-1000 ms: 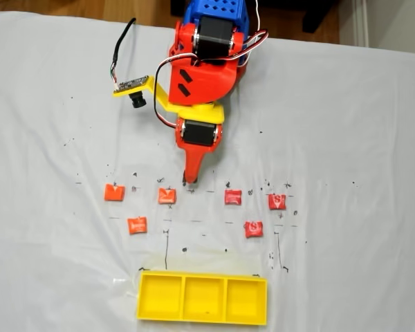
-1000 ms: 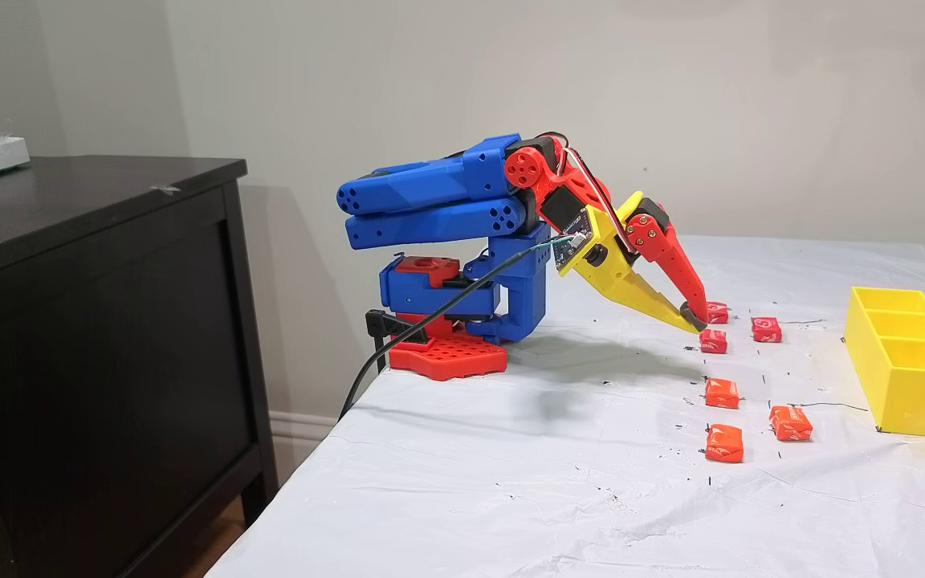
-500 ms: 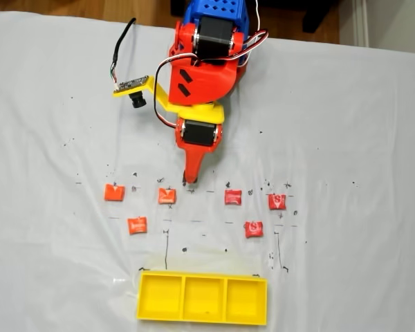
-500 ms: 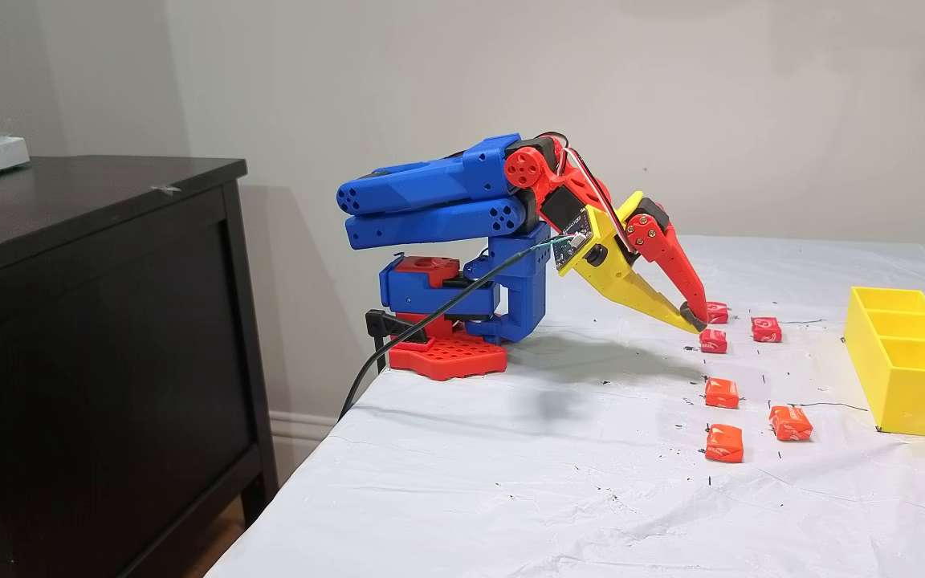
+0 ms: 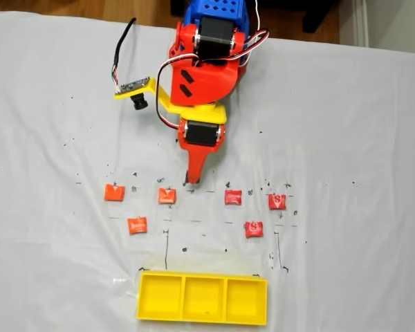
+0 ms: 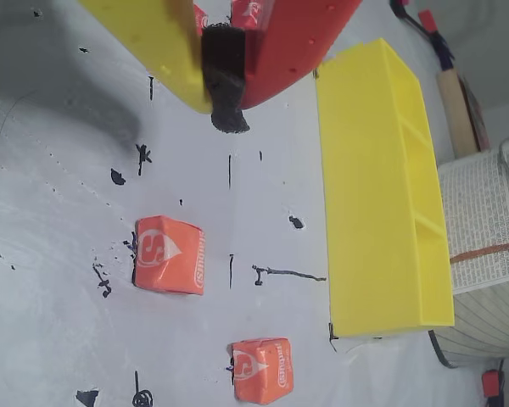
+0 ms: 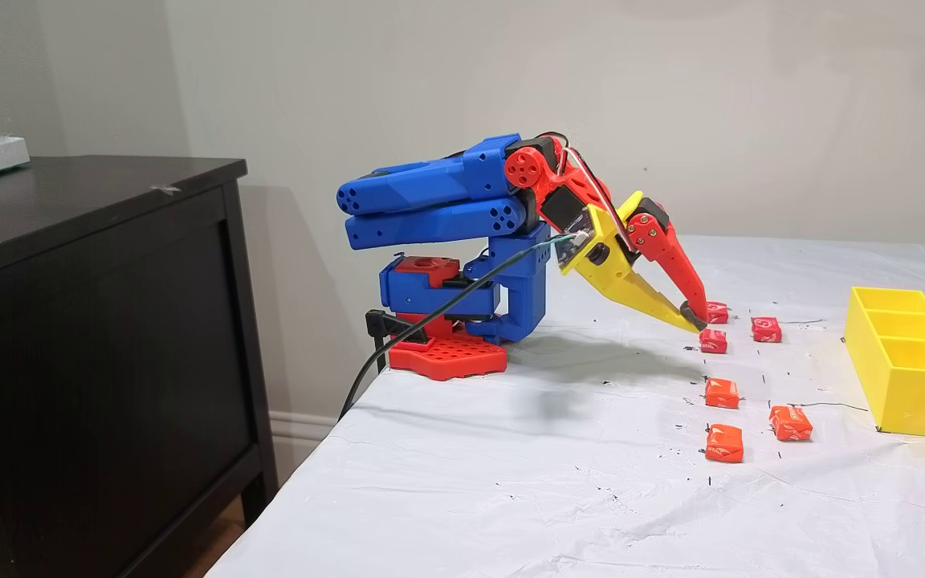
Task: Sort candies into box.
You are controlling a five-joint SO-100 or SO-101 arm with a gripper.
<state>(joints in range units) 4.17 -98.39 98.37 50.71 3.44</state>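
Six orange-red candies lie loose on the white sheet, among them one (image 5: 167,196) just left of the fingertips, one (image 5: 233,197) to their right and one (image 5: 137,225) nearer the box. The yellow box (image 5: 202,298) sits at the near edge, its three compartments showing bare floor. My gripper (image 5: 190,183) points down at the sheet between two candies, shut with nothing in it. In the wrist view the black pads (image 6: 223,102) touch, two candies (image 6: 169,254) (image 6: 262,369) lie below them, and the box (image 6: 382,186) is to the right. From the side, the gripper (image 7: 691,317) hovers just above the sheet.
The arm's blue and red base (image 7: 446,353) stands at the table's left end, with a black cable hanging off the edge. A dark cabinet (image 7: 93,321) stands beyond that edge. A stack of printed paper (image 6: 492,246) lies past the box. Black pen marks dot the sheet.
The wrist and camera bracket have shifted very slightly. The candies and the box have not moved.
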